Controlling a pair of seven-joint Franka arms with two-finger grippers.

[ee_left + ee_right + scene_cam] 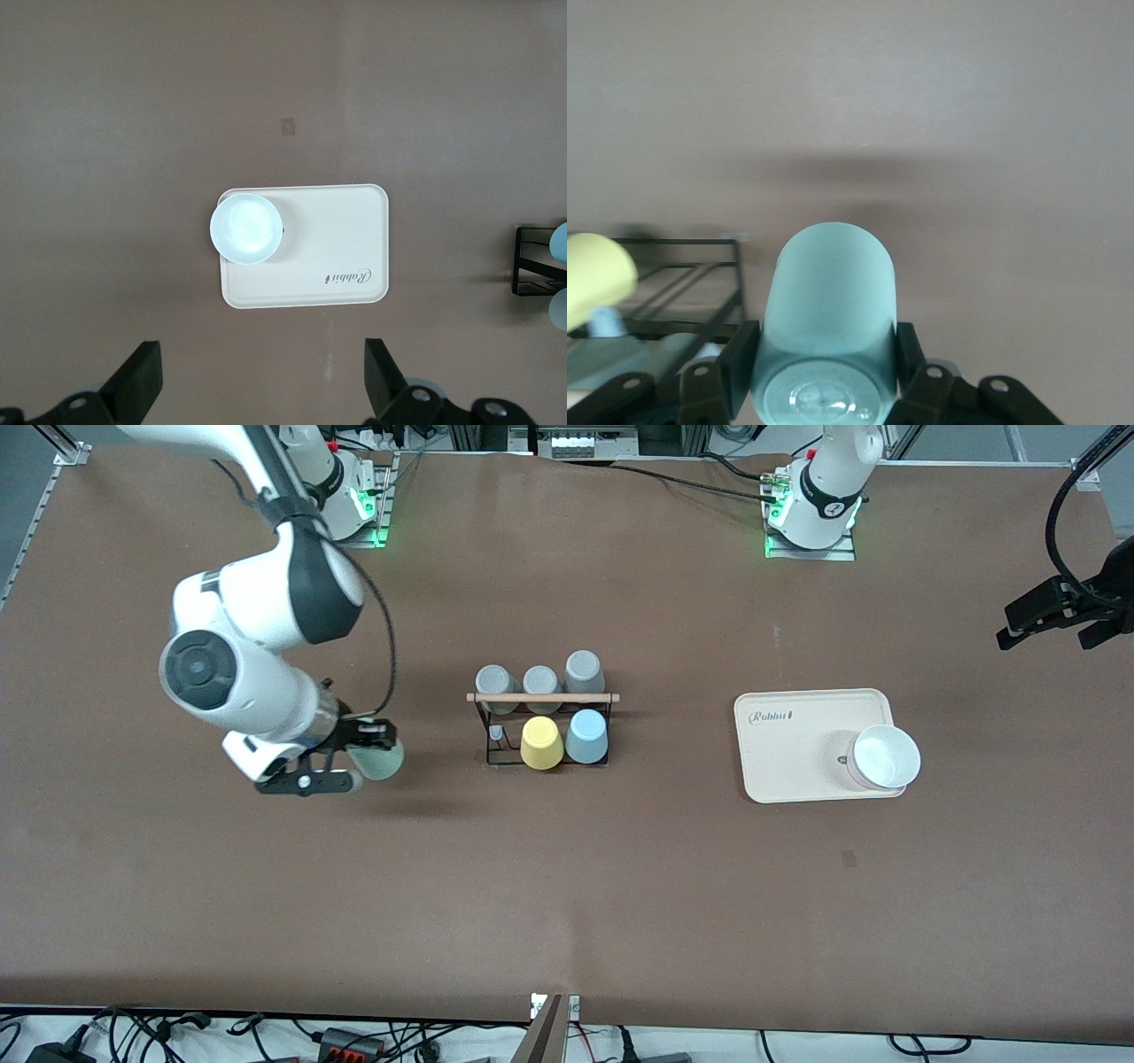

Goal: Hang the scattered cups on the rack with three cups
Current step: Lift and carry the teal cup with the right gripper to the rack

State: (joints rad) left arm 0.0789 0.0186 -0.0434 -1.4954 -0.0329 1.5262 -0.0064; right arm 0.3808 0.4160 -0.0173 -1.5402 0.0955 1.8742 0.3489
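The pale mint green cup (379,760) is being pinched on its side between the fingers (735,367) of the right hand (359,757), above bare bench (567,903) toward the right arm's end. In the right wrist view the cup (828,310) is seen filling the gap between both fingers.

Open brown surface is lying between the held cup and the rack (542,726), a black wire stand topped by a light wooden rod (542,698), standing mid-bench. The light blue cup (586,736) is being carried upside down on a peg at the rack's nearer row, just beside a yellow cup (541,742). One bare peg (497,734) is being left beside the yellow cup, toward the right arm's end. Three grey cups (539,679) are sitting on the row farther from the front camera.

Toward the left arm's end, well apart from the rack, a cream tray (797,735) is holding a white bowl (884,757).

The left hand (261,390) is being held spread wide, waiting high over the bench near the tray. Wide clear bench is running along the nearer edge.
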